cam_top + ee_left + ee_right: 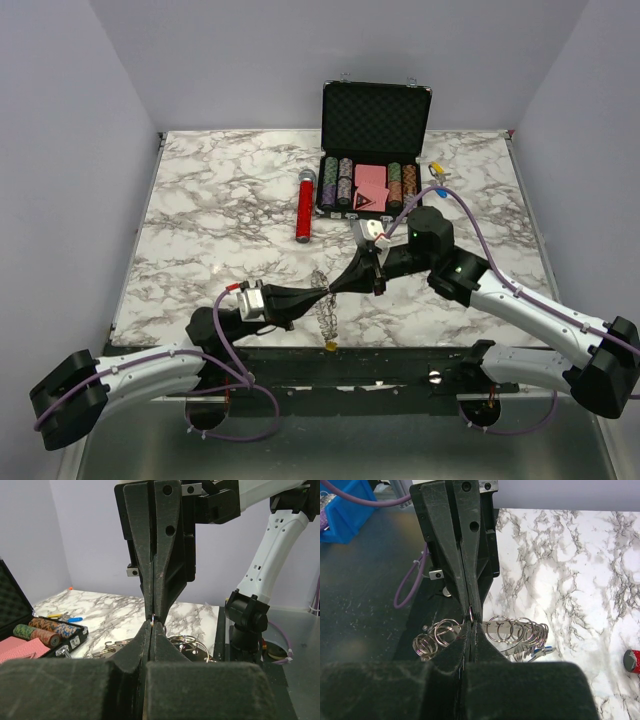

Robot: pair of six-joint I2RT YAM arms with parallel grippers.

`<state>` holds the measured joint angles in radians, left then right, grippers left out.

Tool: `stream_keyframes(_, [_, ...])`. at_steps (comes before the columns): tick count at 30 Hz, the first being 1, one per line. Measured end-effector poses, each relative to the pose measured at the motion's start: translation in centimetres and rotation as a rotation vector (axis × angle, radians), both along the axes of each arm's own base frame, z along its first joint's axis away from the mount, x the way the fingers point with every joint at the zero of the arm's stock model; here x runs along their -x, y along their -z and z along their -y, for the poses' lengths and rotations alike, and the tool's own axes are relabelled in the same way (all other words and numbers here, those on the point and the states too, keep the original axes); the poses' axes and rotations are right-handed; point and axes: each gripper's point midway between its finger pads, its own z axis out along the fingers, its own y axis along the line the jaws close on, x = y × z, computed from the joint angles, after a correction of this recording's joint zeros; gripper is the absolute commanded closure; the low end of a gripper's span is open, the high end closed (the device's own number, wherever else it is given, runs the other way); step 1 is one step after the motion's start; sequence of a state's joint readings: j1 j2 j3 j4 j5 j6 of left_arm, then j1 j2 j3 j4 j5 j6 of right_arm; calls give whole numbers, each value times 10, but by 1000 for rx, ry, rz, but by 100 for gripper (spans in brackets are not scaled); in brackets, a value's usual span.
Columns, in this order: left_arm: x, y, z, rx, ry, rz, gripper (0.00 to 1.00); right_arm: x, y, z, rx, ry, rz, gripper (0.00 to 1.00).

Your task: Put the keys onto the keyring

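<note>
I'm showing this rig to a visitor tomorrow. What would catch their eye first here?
The left pincer and right pincer meet tip to tip above the near middle of the table, both shut on the keyring, which dangles below them. Next comes the open black case of poker chips at the far edge, with a red cylinder lying to its left.

Both arms reach inward, left end effector (324,292) and right end effector (338,287) closed, tips meeting.
</note>
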<state>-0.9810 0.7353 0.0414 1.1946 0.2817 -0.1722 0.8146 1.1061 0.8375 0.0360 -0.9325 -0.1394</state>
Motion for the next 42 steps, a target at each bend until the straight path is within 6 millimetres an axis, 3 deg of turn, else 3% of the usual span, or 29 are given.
stream_keyframes(7, [0,5,1,-17,5,-25,87,1,6,2,26,-5,11,99])
stream_keyframes(16, [3,3,-8,-25,-8,-31,82,-1,26,7,105,13,-4,100])
stream_keyframes(21, [0,21,-7,-89,-25,-68,63,-4,32,9,129,29,5,100])
stream_keyframes(27, [-6,56,-4,-224,-45,-125,53,-9,41,13,182,38,41,100])
stream_keyframes(32, [-9,67,-3,-313,-63,-118,51,-15,46,17,248,28,100,100])
stream_keyframes(42, [-14,53,3,-382,-82,-33,49,-26,49,28,377,-38,241,100])
